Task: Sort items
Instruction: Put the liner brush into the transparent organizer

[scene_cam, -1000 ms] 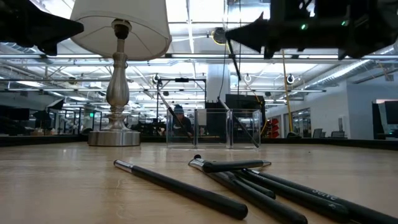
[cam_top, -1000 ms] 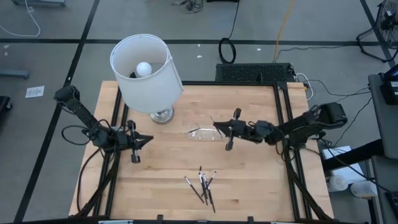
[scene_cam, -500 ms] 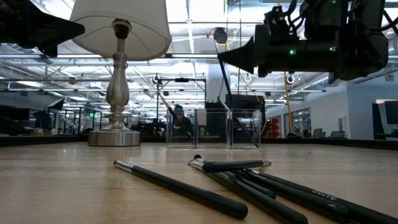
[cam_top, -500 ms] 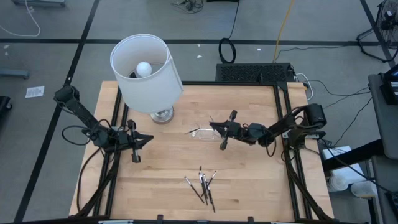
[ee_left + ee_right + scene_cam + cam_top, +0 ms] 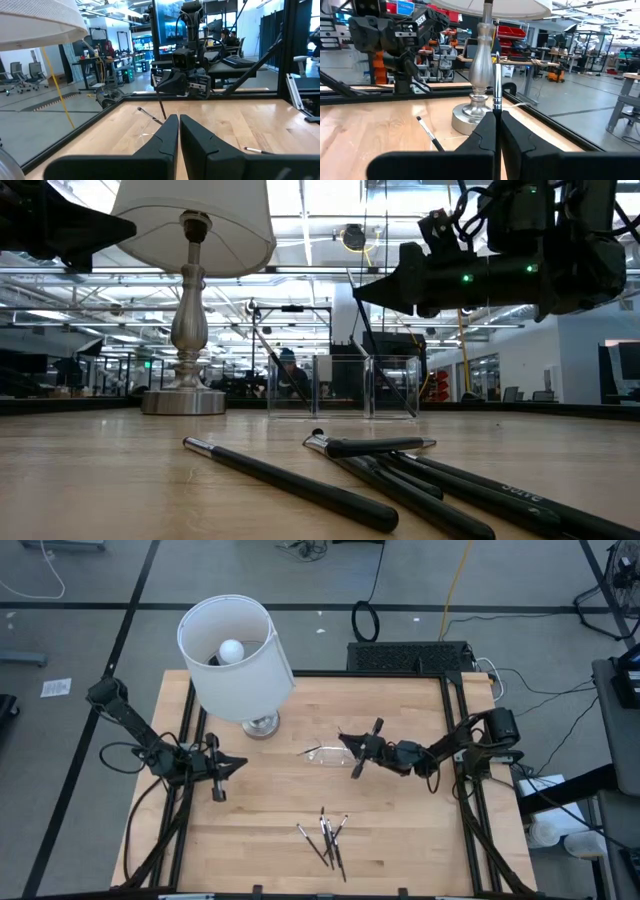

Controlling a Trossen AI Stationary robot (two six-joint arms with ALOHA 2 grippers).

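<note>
**Right arm pulled in, elbow folded**

Right claw (image 5: 345, 743) now over clear tray (image 5: 325, 754), stretched level, clamped on one stick (image 5: 497, 82) standing upright. Left claw (image 5: 238, 763) clenched, empty, parked at bench (image 5: 400, 840) left edge. Remaining sticks (image 5: 328, 837) clustered near front.

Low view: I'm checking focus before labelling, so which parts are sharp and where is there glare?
Low view: nearest brushes blur at the bottom edge, lamp crisp, ceiling lights glare behind the shade; high view: evenly lit, soft shadows on the table.
</note>
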